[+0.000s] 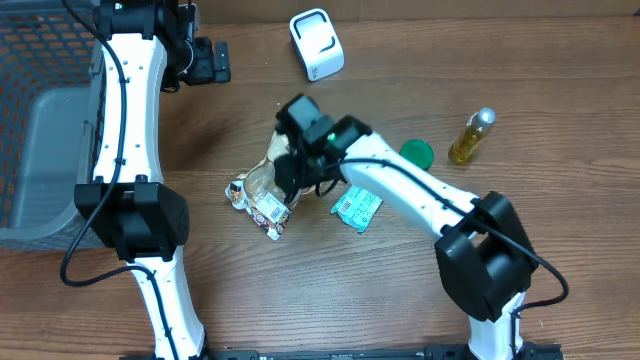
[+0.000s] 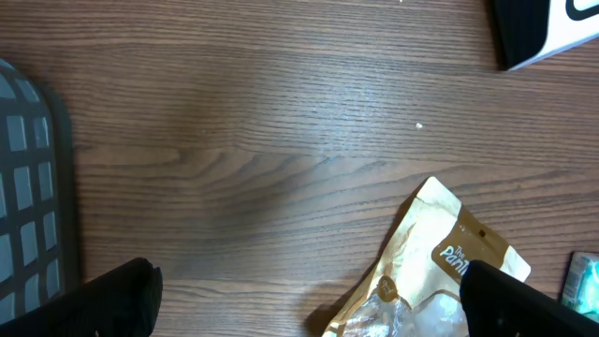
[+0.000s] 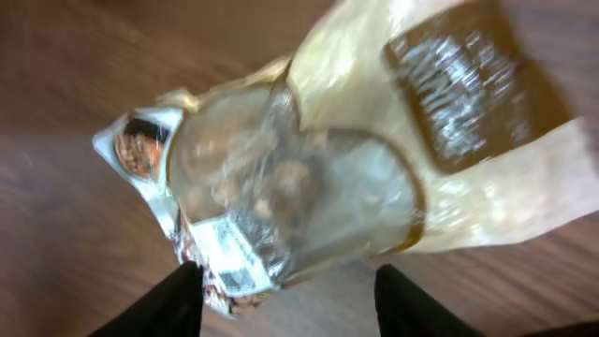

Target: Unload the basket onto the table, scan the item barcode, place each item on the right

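The right gripper [image 3: 288,275] hangs just above a clear-windowed snack bag [image 1: 262,192], its two dark fingers [image 3: 173,301] parted to either side of the bag's lower edge and not pinching it. The bag lies flat near the middle of the wooden table [image 1: 300,290]. A white label [image 3: 229,255] faces up near one end, too blurred to read.

Just right of the bag lies a teal packet [image 1: 357,208]. Farther right are a green lid [image 1: 417,153] and a small bottle of yellow liquid [image 1: 471,137], which is standing upright. The white scanner [image 1: 316,43] sits near the far edge, apart from the bag, with bare wood between them. Bare wood also stretches in front of the bag to the near edge. A grey mesh basket [image 1: 40,120] closes off the left edge.

The right arm reaches from its base at the near right diagonally toward the centre, wrist tipped down over the bag. The left gripper [image 2: 307,276] is wide open and empty, hovering near the far left beside the basket, its arm stretched straight away from its base.
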Available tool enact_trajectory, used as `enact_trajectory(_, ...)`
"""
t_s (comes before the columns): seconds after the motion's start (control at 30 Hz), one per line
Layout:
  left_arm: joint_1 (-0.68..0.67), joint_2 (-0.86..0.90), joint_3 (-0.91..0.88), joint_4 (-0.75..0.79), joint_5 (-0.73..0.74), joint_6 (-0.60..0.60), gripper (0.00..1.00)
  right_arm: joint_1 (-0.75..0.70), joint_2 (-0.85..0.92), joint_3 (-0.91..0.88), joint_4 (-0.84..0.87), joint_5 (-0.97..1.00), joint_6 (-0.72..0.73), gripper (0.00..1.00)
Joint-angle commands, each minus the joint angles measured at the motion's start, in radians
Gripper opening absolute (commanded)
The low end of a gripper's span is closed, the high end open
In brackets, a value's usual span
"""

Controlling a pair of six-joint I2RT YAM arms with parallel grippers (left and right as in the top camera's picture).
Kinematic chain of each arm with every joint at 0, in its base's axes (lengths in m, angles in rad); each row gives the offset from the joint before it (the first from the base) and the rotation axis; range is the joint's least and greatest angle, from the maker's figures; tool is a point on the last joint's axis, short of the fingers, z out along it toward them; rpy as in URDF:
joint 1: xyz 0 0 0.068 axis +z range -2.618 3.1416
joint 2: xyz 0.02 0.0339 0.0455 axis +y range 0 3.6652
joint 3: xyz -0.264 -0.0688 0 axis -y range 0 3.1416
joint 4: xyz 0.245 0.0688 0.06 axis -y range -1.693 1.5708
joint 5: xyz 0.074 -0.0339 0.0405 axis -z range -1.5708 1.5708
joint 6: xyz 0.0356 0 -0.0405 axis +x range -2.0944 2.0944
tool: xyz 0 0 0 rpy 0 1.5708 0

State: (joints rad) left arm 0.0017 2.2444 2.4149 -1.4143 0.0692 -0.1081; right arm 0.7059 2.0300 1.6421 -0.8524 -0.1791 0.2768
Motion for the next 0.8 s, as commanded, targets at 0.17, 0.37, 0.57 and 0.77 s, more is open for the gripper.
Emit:
enact_trajectory(0.17, -0.002, -0.013, 0.006, 0.000, -0.010, -0.004, 1.00, -0.087, -0.019, 0.012, 0.013, 0.001, -0.155, 0.69)
enact_trajectory(0.37, -0.002, -0.013, 0.006, 0.000, -0.010, -0.004, 1.00, -0.113, -0.019, 0.012, 0.010, 0.001, -0.182, 0.74)
enact_trajectory(0.57, -0.002, -0.013, 0.006, 0.000, -0.010, -0.004, 1.00, -0.119, -0.019, 0.012, 0.007, 0.001, -0.181, 0.78)
enact_trajectory(0.77, -0.002, -0.013, 0.006, 0.098, 0.001, -0.004, 1.00, -0.119, -0.019, 0.011, -0.002, 0.001, -0.181, 0.80)
